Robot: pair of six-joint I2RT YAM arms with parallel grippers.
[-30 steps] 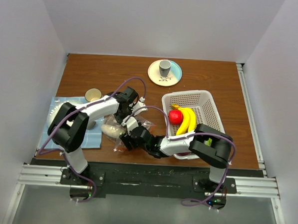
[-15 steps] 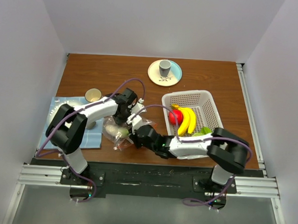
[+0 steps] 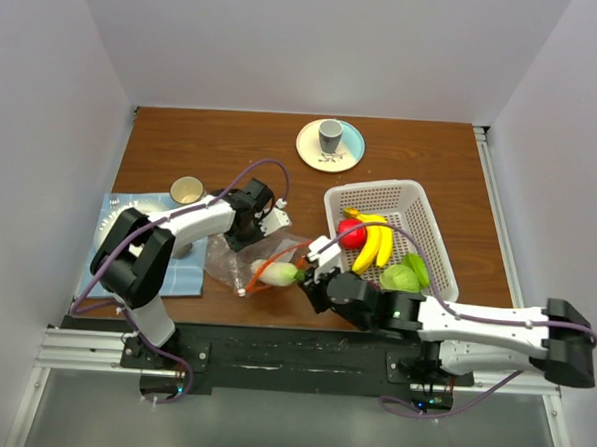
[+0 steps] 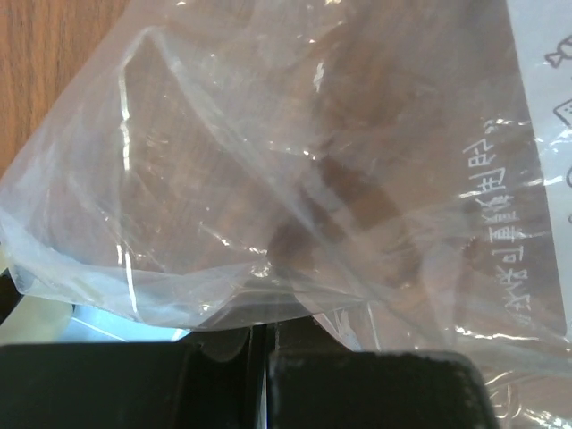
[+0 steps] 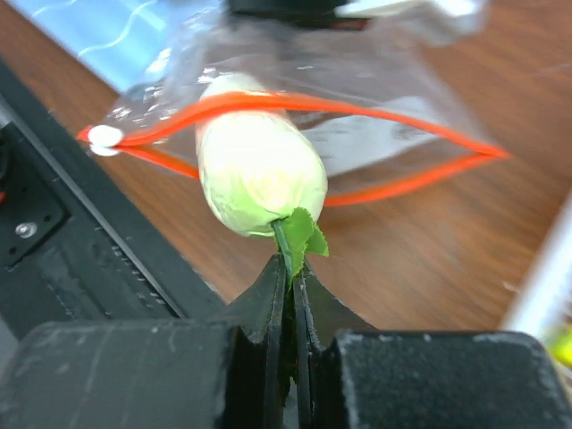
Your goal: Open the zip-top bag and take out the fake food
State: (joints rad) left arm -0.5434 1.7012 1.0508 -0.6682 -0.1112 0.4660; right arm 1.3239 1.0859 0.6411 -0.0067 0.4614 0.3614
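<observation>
— From above, where is the bag?
— The zip-top bag (image 3: 226, 263) lies on the tabletop (image 3: 203, 143) near the front edge, left of the white basket (image 3: 380, 188). The left hand (image 3: 239, 244) is down on the bag's far end. The right hand (image 3: 304, 278) is at its mouth, right beside a cream oval piece (image 3: 279, 274).
— And the other food?
— A banana bunch (image 3: 374, 239), a red round fruit (image 3: 350, 233) and green pieces (image 3: 404, 277) sit in the basket.
— The left wrist view?
— Crinkled clear plastic fills it. The left hand is pressed together with only a hairline gap. The film seems to run down into that gap, so it is probably pinching the bag, though the glare makes that hard to confirm.
— The right wrist view?
— The right hand is closed on the green leaf (image 5: 302, 234) at the near tip of the cream piece. The piece sits in the bag's mouth, with the orange-red zip strip (image 5: 375, 114) spread in a loop around it. Its far end is inside the bag and its near end is outside.
</observation>
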